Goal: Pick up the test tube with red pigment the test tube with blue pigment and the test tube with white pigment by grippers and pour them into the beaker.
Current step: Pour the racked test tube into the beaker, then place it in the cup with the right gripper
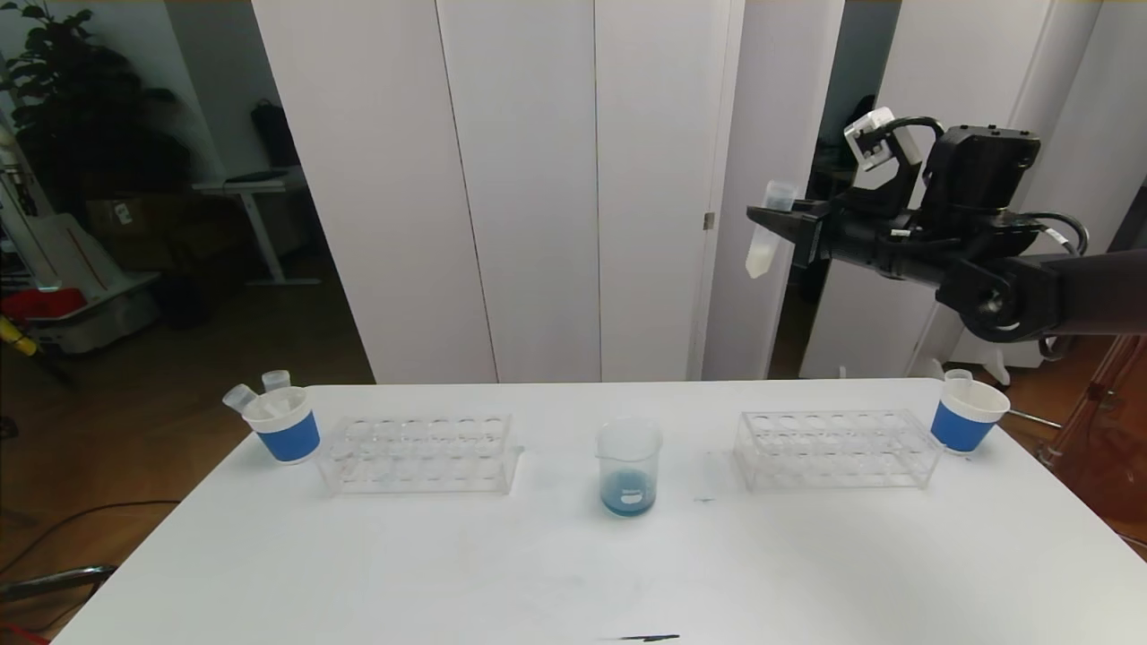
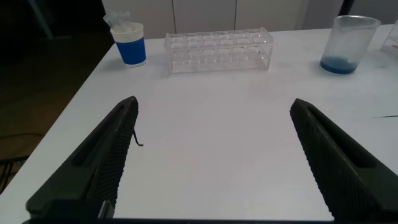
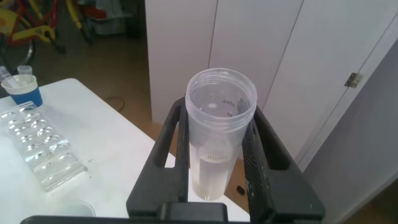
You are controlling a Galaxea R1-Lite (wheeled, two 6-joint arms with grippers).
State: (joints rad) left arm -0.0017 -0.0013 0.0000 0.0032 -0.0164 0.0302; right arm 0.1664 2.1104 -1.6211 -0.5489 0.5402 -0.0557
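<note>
The right gripper (image 1: 778, 226), a black tapered pair of jaws on a black arm, hung high in the air above the far right part of the white table (image 1: 573, 555), well above everything on it. Its jaws were clamped on the test tube with white pigment (image 1: 767, 229), a small clear conical-bottomed plastic tube with cream-white liquid in its lower end; the tube sat nearly upright, slightly tilted, open mouth on top. From the right wrist camera that tube (image 3: 219, 134) stood gripped on both sides between the 2 dark fingers (image 3: 258, 155).

The beaker (image 1: 629, 466), a clear cylinder with a flared rim and a small white mark, stood near the middle of the table with blue liquid pooled in its bottom.

2 clear plastic tube racks flanked it, the left rack (image 1: 421, 452) and the right rack (image 1: 835, 448). A blue-banded white paper cup (image 1: 285, 424) at the far left held 2 clear tubes; another blue-banded cup (image 1: 966, 417) stood at the far right with 1 tube in it.

The left gripper (image 2: 214, 168) hovered low over the near left part of the table, jaws spread wide apart, holding nothing.
</note>
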